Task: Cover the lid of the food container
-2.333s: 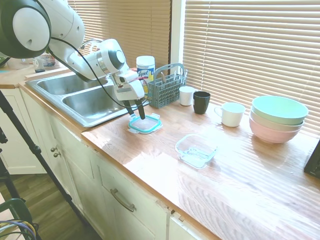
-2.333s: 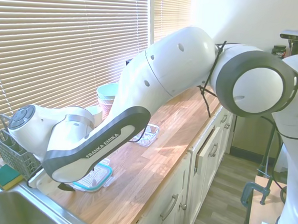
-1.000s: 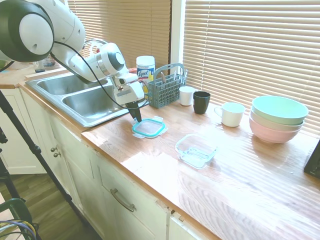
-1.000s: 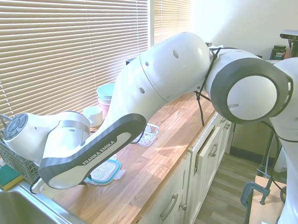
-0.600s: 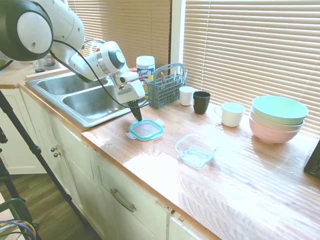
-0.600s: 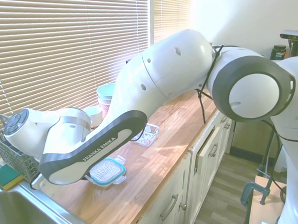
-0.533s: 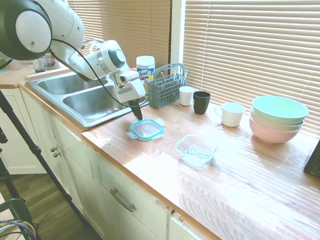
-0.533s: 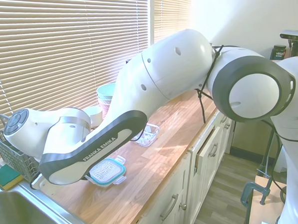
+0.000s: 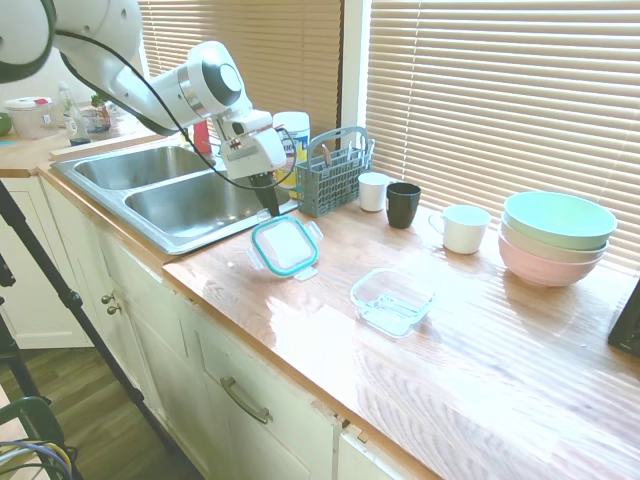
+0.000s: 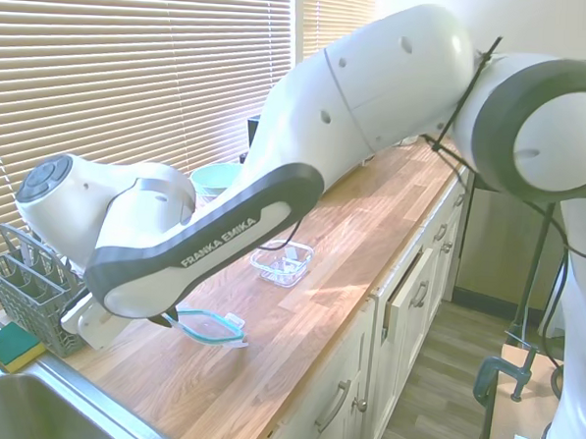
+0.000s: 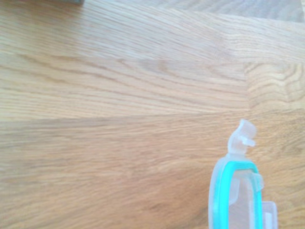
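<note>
Lifted now, the lid [image 9: 285, 245] hangs clear of the tabletop [image 9: 470, 330], where half a second ago it lay flat on the wood. It tilts up on edge in the first exterior view, its teal rim facing the room, and the tool [image 9: 270, 208] is clamped on its upper edge by the sink [image 9: 190, 205]. From the other side the lid [image 10: 207, 327] looks steeply tilted, floating just above the wood under the arm's forearm. The wrist view catches only one end of the lid [image 11: 236, 191] with a clear snap tab sticking out, wood grain behind it.

Taking the food container [image 9: 392, 299] as the mark: it sits empty on the tabletop, well apart from the lid, which is off toward the sink side. Behind the container stand a white mug [image 9: 464, 228], a black cup [image 9: 403, 204] and stacked pastel bowls [image 9: 556, 238].
</note>
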